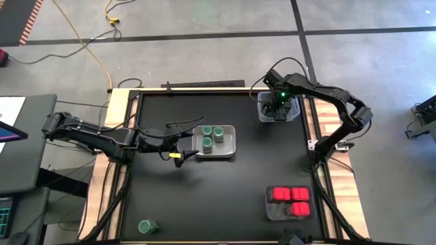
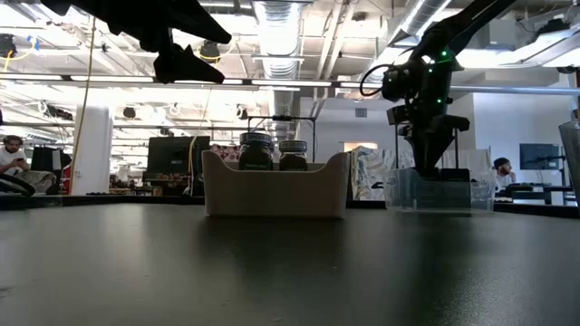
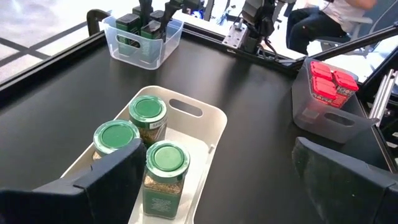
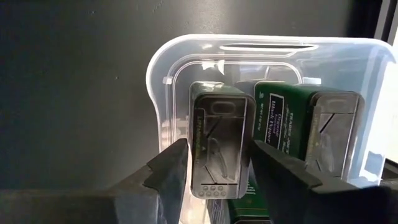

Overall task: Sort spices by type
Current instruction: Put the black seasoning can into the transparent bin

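Three green-lidded jars (image 3: 149,137) stand in a white tray (image 1: 231,143) mid-table. My left gripper (image 1: 180,155) hovers open over that tray's left end, touching nothing. At the far right, dark tins (image 4: 305,130) stand in a clear tray (image 4: 186,46). My right gripper (image 4: 221,180) points down into it, its fingers slightly apart on either side of one tin (image 4: 217,143). Red boxes (image 1: 289,197) fill a grey tray (image 1: 271,212) at the near right. One green-lidded jar (image 1: 148,226) stands alone at the near left. My right gripper comes from above, pointing down, with a finger (image 4: 171,171) close by each of the tin's two broad sides (image 4: 198,149). The tin stands upright in the clear tray. Whether the fingers touch it I cannot tell.
The black tabletop lies bare between the white tray and the red boxes, and along the near edge right of the lone jar. The table has a raised black rim (image 1: 116,136). People sit in the room beyond the table.
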`<state>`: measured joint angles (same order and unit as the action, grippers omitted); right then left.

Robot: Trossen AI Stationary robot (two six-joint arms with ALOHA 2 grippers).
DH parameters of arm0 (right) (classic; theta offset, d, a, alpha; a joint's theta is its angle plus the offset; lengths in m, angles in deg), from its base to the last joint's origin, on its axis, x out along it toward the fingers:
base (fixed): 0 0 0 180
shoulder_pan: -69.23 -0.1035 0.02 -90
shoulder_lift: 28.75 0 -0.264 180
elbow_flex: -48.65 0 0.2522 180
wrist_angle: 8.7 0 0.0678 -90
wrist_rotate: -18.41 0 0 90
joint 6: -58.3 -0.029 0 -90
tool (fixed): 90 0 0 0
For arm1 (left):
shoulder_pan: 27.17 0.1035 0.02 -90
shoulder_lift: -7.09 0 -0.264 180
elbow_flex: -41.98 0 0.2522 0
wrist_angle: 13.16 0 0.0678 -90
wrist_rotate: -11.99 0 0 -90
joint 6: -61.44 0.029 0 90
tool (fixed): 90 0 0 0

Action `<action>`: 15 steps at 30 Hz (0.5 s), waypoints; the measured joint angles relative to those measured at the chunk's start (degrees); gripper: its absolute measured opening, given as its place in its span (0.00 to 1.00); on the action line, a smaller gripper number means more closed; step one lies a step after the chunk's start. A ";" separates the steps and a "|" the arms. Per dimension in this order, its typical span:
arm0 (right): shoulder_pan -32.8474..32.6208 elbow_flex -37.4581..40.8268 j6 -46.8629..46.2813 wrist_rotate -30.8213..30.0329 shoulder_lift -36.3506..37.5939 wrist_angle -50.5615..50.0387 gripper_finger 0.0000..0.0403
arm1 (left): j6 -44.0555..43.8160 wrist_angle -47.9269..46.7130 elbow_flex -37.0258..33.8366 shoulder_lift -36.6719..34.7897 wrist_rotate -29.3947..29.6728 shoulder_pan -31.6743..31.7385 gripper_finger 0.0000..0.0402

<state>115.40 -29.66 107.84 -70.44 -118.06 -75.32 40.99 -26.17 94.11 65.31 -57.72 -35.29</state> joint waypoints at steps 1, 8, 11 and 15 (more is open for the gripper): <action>0.00 0.00 0.00 0.00 0.00 -0.01 0.51 | -0.27 0.00 0.00 0.00 0.00 0.00 0.96; 0.15 0.00 0.00 -0.14 0.00 0.31 0.51 | -0.41 0.00 0.00 0.00 -0.02 0.00 0.96; 0.56 0.00 -0.02 -0.19 0.00 1.25 0.52 | -0.41 0.00 0.00 0.00 -0.01 0.00 0.96; 1.15 0.00 -0.02 -0.19 0.00 1.62 0.52 | -0.75 0.02 0.00 0.00 -0.02 0.00 0.96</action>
<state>116.55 -29.66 107.82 -70.63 -118.06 -73.70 40.24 -26.15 94.11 65.31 -57.74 -35.29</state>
